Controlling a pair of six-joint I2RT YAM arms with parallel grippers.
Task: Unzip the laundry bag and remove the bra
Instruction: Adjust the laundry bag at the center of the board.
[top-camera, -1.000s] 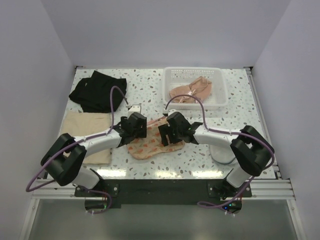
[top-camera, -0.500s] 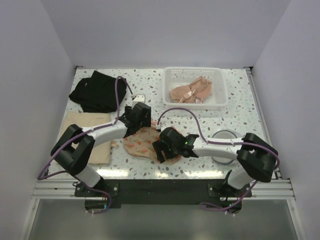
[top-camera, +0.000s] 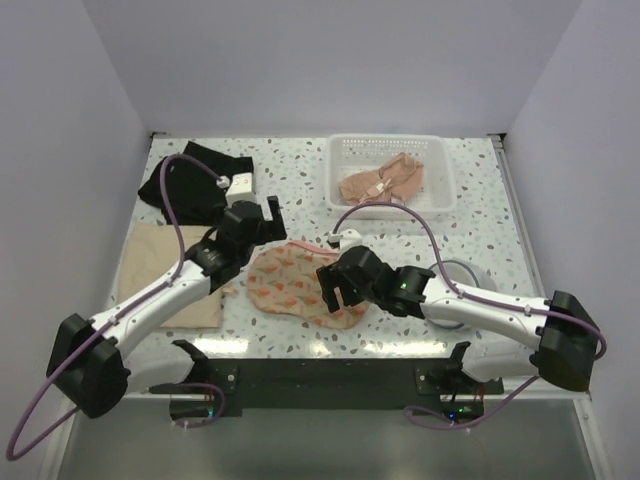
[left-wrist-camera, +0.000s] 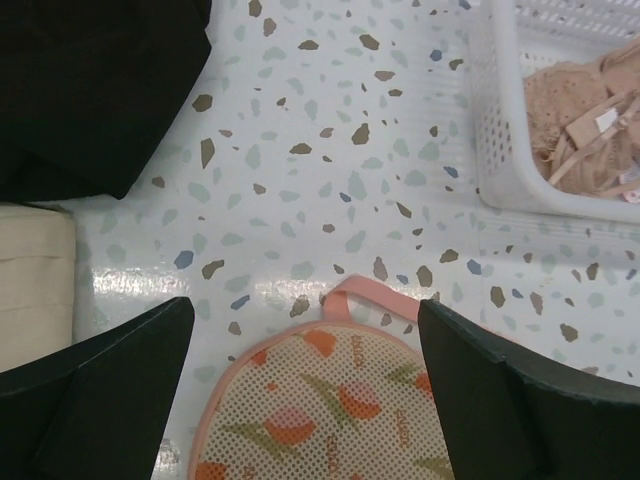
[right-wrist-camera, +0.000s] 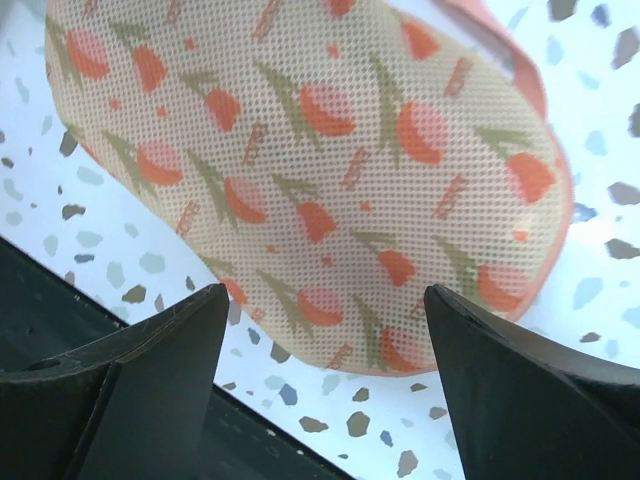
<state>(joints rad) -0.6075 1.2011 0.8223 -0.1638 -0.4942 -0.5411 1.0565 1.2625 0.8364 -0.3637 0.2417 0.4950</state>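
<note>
The laundry bag (top-camera: 298, 286), a round cream mesh pouch with orange tulips and pink trim, lies flat on the speckled table. Its contents are hidden. Its pink loop (left-wrist-camera: 346, 300) points toward the back. My left gripper (top-camera: 258, 222) hovers open just behind the bag's far-left edge, nothing between its fingers (left-wrist-camera: 120, 380). My right gripper (top-camera: 334, 292) hangs open over the bag's near-right edge (right-wrist-camera: 330, 230), not touching it. A peach lace bra (top-camera: 381, 182) lies in the white basket (top-camera: 440, 190), also seen in the left wrist view as the bra (left-wrist-camera: 580, 130).
A black garment (top-camera: 195, 180) lies at the back left and a folded beige cloth (top-camera: 150, 270) at the left. A grey round container (top-camera: 458, 272) sits under the right arm. The table's near edge (right-wrist-camera: 60, 300) lies just in front of the bag.
Both grippers were down on the bag. My left gripper has let go, opened wider and risen. My right arm has risen over the bag's near-right edge.
</note>
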